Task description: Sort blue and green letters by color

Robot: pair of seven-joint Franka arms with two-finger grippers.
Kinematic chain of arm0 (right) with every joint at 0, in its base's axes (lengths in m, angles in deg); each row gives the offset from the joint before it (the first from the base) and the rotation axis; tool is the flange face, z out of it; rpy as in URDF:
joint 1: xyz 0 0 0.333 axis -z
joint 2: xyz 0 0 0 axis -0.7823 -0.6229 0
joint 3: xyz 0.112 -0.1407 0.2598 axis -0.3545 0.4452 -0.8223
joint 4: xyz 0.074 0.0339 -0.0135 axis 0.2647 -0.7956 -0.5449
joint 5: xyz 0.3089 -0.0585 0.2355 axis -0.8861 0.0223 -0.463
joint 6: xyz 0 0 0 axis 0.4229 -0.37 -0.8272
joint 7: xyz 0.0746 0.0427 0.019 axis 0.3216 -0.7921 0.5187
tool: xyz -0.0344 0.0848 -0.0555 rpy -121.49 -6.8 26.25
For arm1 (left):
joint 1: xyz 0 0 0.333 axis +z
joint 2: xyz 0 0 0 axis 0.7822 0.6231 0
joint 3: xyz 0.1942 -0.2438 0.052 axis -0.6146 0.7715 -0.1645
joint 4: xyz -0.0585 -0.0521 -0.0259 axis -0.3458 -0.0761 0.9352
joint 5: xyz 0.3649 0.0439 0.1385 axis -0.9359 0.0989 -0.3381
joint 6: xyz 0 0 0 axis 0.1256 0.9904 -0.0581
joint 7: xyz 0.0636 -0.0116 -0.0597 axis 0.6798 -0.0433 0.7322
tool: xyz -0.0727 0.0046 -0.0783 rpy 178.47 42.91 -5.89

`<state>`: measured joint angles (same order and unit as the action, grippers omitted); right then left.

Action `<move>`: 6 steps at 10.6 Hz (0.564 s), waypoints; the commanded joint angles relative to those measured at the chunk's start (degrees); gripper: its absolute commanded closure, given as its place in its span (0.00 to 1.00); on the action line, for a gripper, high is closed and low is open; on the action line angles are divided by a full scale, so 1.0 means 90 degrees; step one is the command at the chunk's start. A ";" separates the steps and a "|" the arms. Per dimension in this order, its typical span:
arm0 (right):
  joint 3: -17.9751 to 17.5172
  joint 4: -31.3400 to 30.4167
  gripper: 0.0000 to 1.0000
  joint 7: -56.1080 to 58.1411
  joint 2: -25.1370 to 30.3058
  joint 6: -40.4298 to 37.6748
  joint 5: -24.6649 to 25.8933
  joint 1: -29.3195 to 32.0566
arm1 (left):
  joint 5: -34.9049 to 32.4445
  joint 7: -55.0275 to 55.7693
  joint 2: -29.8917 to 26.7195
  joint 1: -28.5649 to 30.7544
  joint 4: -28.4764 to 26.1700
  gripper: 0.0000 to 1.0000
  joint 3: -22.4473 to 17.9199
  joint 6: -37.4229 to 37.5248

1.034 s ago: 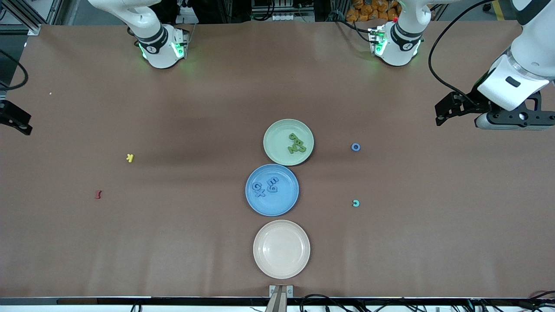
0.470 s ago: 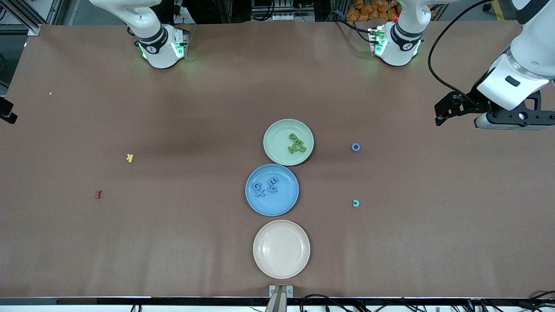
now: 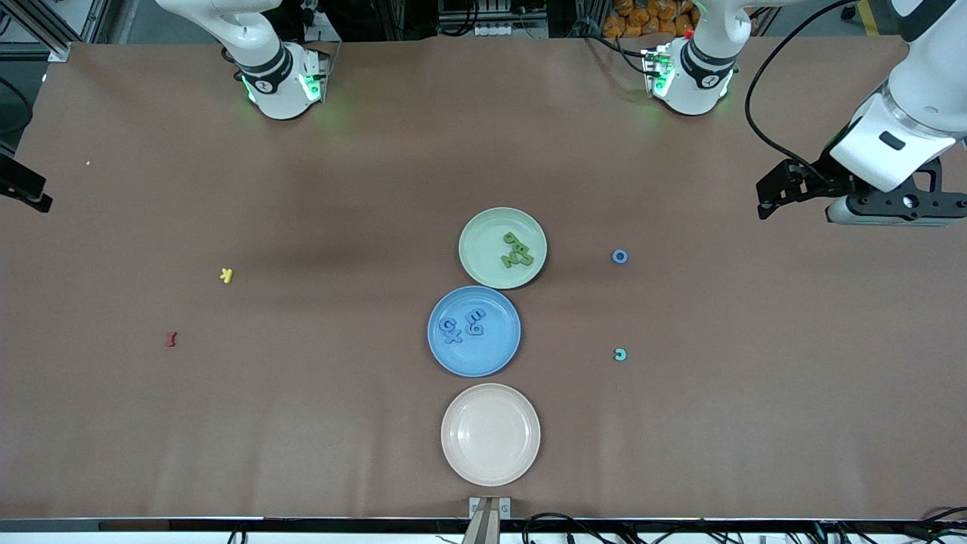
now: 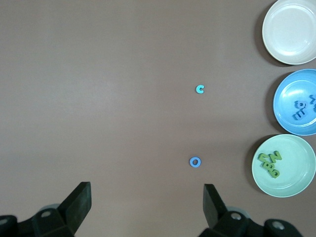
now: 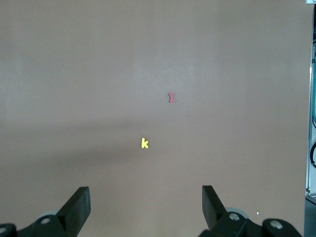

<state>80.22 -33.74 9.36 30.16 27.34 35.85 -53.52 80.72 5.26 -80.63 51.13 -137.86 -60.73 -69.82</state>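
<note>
While both arms hang up high at the table's 2 ends, the job comes down to 1 loose piece: the blue O point(image 3: 619, 257), flat on the tabletop point(image 3: 340, 423) toward the left arm's end, beside the green plate point(image 3: 483, 261). That plate already carries a cluster of green letters point(image 3: 517, 250), and the blue plate point(image 3: 483, 359), just nearer the front camera, holds 3 or so blue letters point(image 3: 462, 325). A cream plate point(image 3: 491, 461) sits bare, nearest the camera.

Look at the left tool point(image 4: 147, 207): fingers spread wide, nothing between them, hovering over the bare tabletop at the left arm's end. In its wrist view the O point(image 4: 195, 162) sits almost in line with the right-hand finger, a short reach ahead, and being a ring it has no long axis to line up with. So I'd say the left arm is plainly the nearer one. A teal C point(image 3: 619, 354) lies nearer the camera than the O.

Over at the right arm's end, the right tool point(image 5: 146, 207) waits, spread and holding nothing, above a yellow K point(image 3: 227, 275) and a dark red letter point(image 3: 171, 339).
</note>
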 commanded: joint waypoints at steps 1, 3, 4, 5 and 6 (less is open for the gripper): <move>-0.0259 -0.0077 0.00 -0.0045 0.0005 -0.0040 -0.0108 0.0178 | -0.0135 -0.0135 -0.0029 0.0017 0.0044 0.00 0.0028 0.0000; -0.0259 -0.0116 0.00 -0.0035 -0.0005 -0.0020 -0.0108 0.0130 | -0.0135 -0.0135 -0.0029 0.0017 0.0044 0.00 0.0028 0.0000; -0.0259 -0.0107 0.00 -0.0035 -0.0005 -0.0030 -0.0108 0.0120 | -0.0135 -0.0135 -0.0029 0.0017 0.0044 0.00 0.0028 0.0000; -0.0259 -0.0106 0.00 -0.0035 -0.0015 -0.0030 -0.0108 0.0110 | -0.0145 -0.0135 -0.0029 0.0017 0.0044 0.00 0.0028 -0.0010; -0.0259 -0.0097 0.00 -0.0035 -0.0025 -0.0030 -0.0108 0.0110 | -0.0145 -0.0135 -0.0029 0.0017 0.0044 0.00 0.0028 -0.0010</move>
<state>78.74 -34.26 9.31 29.68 27.29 35.82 -53.45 80.72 5.26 -80.63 51.13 -137.86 -60.72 -69.83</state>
